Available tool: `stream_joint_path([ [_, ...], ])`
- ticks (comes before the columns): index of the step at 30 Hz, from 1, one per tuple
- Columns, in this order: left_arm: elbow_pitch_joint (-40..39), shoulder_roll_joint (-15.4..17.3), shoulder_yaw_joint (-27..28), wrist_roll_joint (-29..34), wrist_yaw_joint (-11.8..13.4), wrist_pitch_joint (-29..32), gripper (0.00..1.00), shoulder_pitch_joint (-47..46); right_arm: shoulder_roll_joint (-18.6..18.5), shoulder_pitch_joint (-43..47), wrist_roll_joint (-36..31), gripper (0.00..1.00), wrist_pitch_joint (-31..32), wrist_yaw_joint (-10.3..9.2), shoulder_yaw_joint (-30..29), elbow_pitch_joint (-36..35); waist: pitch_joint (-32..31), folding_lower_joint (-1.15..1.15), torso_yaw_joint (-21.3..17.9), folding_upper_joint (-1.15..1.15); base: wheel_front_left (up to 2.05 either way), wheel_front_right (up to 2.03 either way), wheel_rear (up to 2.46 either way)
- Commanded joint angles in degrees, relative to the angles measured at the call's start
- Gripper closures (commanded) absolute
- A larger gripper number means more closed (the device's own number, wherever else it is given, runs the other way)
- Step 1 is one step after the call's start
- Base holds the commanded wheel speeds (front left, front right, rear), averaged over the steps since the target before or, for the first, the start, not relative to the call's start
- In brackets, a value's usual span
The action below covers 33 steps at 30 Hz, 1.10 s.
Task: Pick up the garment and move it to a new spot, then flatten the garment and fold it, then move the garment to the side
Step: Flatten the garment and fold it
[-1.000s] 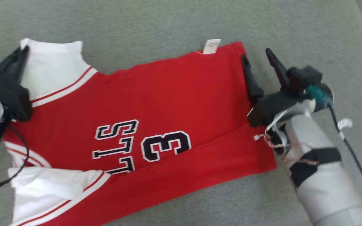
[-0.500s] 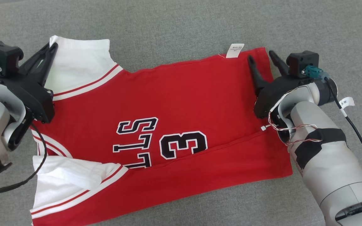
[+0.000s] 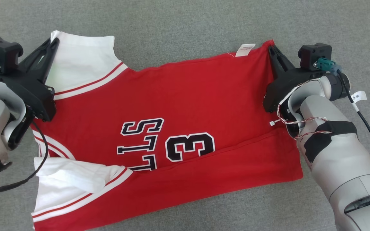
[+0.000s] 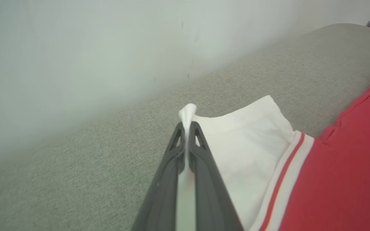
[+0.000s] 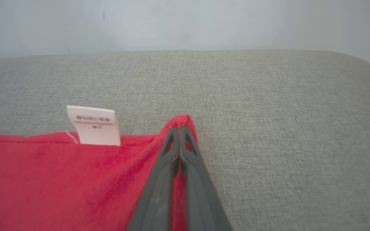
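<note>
Right hand [image 3: 271, 48]: pinched closed on the far hem corner [image 5: 181, 120] of the jersey, with a nub of red cloth poking past the fingertips.
Change at the right hand: spread wide astride that same corner half a second ago, now snapped together on it; gripped, not merely lined up.
Left hand [image 3: 54, 43]: clamped on the outer corner of the far sleeve [image 3: 82, 64], with white cloth sandwiched between the fingers; no different from a second ago.
Care label [image 3: 246, 49]: sticking out from the far edge, just beside the right hand's pinch, not caught in it.
Jersey [image 3: 172, 96]: red, spread lengthwise across the grey upholstered surface [image 3: 185, 19], sleeves toward the left hand, hem toward the right; lettering and a "3" facing up; creased along the near part.
Near sleeve [image 3: 72, 183]: rumpled, partly doubled over itself, ungripped, probably due a smoothing.
Camera: shifted between the earlier pictures and now, so the jersey's apparent drift is not to be read as movement of the cloth.
Meaning for the task: both far corners now held, one per hand; seemingly the set-up for drawing the far edge over toward the near one in a lengthwise fold, or for a lift and tug to flatten first.
Risk: thin pinch at the hem, likely to slip under an uneven pull.
</note>
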Motion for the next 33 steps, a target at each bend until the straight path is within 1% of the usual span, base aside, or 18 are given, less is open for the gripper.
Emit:
stream_joint_path([
  [1, 0.16, -0.08, 0.20, -0.67, 0.17, -0.48, 1.00, -0.58, 0.25, 0.05, 0.38, 1.00, -0.82, -0.16, 0.23, 0.11, -0.72, 0.00, 0.22, -0.01, 0.00, 0.00, 0.00],
  [6, -0.76, 0.03, 1.96, -0.95, 0.17, -0.87, 1.00, 1.40, 0.00, 2.36, 1.96, 1.00, -1.99, -0.16, 0.16, -1.42, -3.12, 0.00, 0.65, -0.01, 0.00, 0.00, 0.00],
  [10, -5.55, 0.43, 7.60, 2.08, 0.79, -0.83, 1.00, 5.92, -1.10, 6.60, 4.37, 1.00, -2.35, -0.16, 0.31, -5.58, -5.85, 0.00, 1.35, -0.01, 0.00, 0.00, 0.00],
  [11, -9.36, 0.52, 11.30, 3.79, 1.87, -0.84, 1.00, 9.61, -2.29, 9.68, 5.58, 1.00, -2.35, -0.16, -0.02, -9.21, -7.17, 0.00, 1.90, -0.01, 0.00, 0.00, 0.00],
  [13, -13.45, 0.70, 15.10, 5.46, 3.25, -0.86, 1.00, 14.33, -3.22, 13.49, 6.71, 1.00, -2.34, -0.16, -0.51, -13.11, -8.47, 0.00, 2.41, -0.01, 0.00, 0.00, 0.00],
  [16, -19.59, -0.10, 20.10, 8.16, 5.25, -0.85, 1.00, 22.54, -4.76, 19.26, 8.43, 1.00, -2.28, -0.15, -1.75, -19.08, -10.40, 0.00, 3.56, -0.01, 0.00, 0.00, 0.00],
  [20, -26.12, -1.73, 25.36, 12.11, 7.59, -0.86, 1.00, 33.02, -6.11, 27.09, 9.93, 1.00, -2.29, -0.15, -2.90, -25.57, -12.36, 0.00, 4.99, -0.01, 0.00, 0.00, 0.00],
  [25, -31.13, -5.13, 30.78, 17.37, 9.67, -0.86, 1.00, 44.47, -6.49, 35.06, 11.99, 1.00, -2.29, -0.16, -4.17, -30.55, -13.67, 0.00, 6.24, -0.01, 0.00, 0.00, 0.00],
  [27, -32.00, -7.37, 32.96, 18.08, 9.47, -0.87, 1.00, 48.78, -6.47, 37.50, 12.86, 1.00, -2.29, -0.15, -4.82, -31.30, -14.13, 0.00, 6.66, -0.01, 0.00, 0.00, 0.00],
  [29, -31.44, -8.51, 34.13, 20.03, 8.79, -0.87, 1.00, 51.86, -6.58, 39.12, 13.28, 1.00, -2.29, -0.15, -5.51, -31.44, -14.45, 0.00, 6.97, -0.01, 0.00, 0.00, 0.00],
  [30, -31.11, -9.57, 34.76, 20.49, 8.41, -0.88, 1.00, 52.83, -6.76, 39.67, 13.26, 1.00, -2.28, -0.15, -5.85, -31.44, -14.63, 0.00, 7.24, -0.01, 0.00, 0.00, 0.00],
  [33, -29.11, -12.27, 36.86, 21.83, 6.48, -0.87, 1.00, 55.39, -6.93, 41.51, 13.58, 1.00, -2.29, -0.15, -7.07, -31.18, -15.19, 0.00, 7.95, -0.01, 0.00, 0.00, 0.00],
])
